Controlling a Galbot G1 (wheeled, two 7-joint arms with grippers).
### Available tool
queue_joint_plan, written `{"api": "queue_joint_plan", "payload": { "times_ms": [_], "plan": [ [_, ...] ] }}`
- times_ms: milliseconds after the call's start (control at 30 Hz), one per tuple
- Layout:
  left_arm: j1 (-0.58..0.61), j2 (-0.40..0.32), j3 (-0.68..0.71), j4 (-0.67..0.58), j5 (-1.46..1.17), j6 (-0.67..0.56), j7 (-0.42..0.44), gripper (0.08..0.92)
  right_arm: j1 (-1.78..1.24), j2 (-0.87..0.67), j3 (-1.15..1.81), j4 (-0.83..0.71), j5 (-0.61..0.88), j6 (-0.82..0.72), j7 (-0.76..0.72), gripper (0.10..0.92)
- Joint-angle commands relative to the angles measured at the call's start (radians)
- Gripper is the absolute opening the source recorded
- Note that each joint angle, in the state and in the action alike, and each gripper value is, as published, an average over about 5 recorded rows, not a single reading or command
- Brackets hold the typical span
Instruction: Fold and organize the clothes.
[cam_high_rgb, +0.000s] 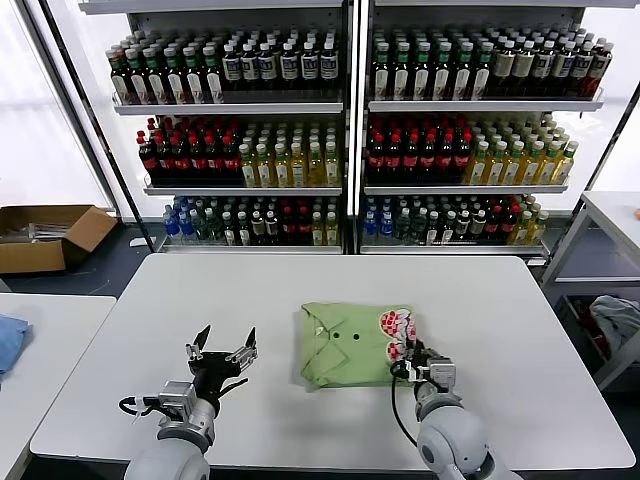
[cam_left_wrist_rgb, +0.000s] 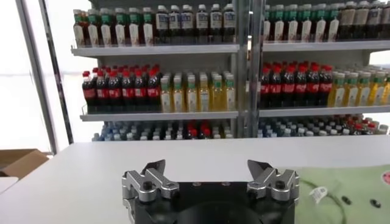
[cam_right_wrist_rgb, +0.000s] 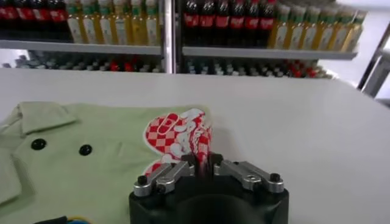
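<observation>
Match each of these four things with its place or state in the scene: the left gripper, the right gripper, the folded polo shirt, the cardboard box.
1. left gripper
2. right gripper
3. polo shirt
4. cardboard box

A. lying folded on the white table
B. on the floor, far left
C. jaws wide open, holding nothing
D. fingers pinching the shirt's printed edge

Pairs: 1-C, 2-D, 3-A, 4-B
</observation>
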Motion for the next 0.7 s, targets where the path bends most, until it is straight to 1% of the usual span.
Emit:
{"api": "queue_joint_plan", "payload": {
  "times_ms": [33, 167, 400, 533, 633, 700],
  "plan": [
    [0.025, -0.01, 0.011, -0.008, 0.02, -0.001, 0.006, 0.823, -0.119, -0.036, 0.056, 0.136, -0.204, 0.102, -0.072, 0.296],
    [0.032, -0.017, 0.012, -0.015, 0.024, -0.002, 0.008, 0.823, -0.206, 0.002, 0.011, 0.201, -0.188, 0.118, -0.077, 0.408],
    [0.053, -0.028, 0.034, -0.012, 0.049, -0.009, 0.012, 0.823, -0.242, 0.043, -0.001, 0.15, 0.037, 0.08, -0.006, 0.608],
    [0.058, -0.024, 0.033, -0.01, 0.052, -0.01, 0.014, 0.823, -0.234, 0.048, 0.01, 0.135, 0.105, 0.072, 0.014, 0.728],
    [0.057, -0.02, 0.033, -0.009, 0.052, -0.01, 0.015, 0.823, -0.223, 0.05, 0.012, 0.127, 0.116, 0.07, 0.008, 0.795],
    [0.058, -0.02, 0.034, -0.008, 0.053, -0.009, 0.015, 0.823, -0.215, 0.054, 0.012, 0.122, 0.117, 0.067, 0.003, 0.813]
  ]
}}
